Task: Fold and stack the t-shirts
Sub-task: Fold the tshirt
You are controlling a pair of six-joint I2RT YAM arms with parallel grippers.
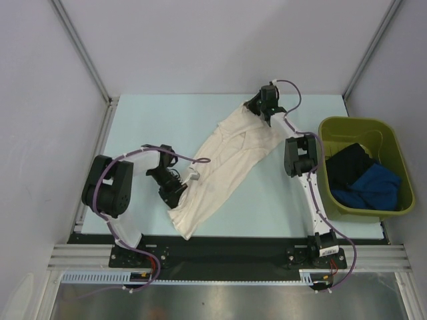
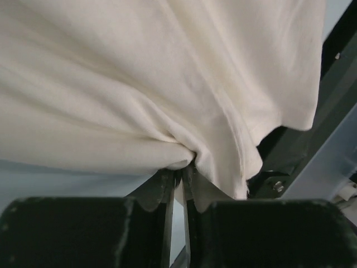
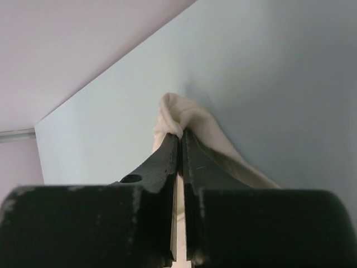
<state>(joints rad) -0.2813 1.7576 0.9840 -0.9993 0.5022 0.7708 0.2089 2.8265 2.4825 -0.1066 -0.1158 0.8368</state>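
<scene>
A cream t-shirt [image 1: 227, 167] lies stretched diagonally across the pale table, from the near left to the far right. My left gripper [image 1: 179, 197] is shut on its near-left edge; in the left wrist view [image 2: 181, 167] the cloth [image 2: 156, 84] bunches at the fingertips. My right gripper [image 1: 263, 112] is shut on the shirt's far end; in the right wrist view [image 3: 181, 137] a pinch of cream cloth [image 3: 184, 114] sticks out beyond the tips. A black t-shirt [image 1: 348, 163] and a bright blue t-shirt [image 1: 373, 187] lie in the bin.
An olive-green plastic bin [image 1: 390, 133] stands at the table's right edge, close to the right arm. Grey walls with metal posts enclose the table on the left, back and right. The black base rail [image 1: 220, 250] runs along the near edge.
</scene>
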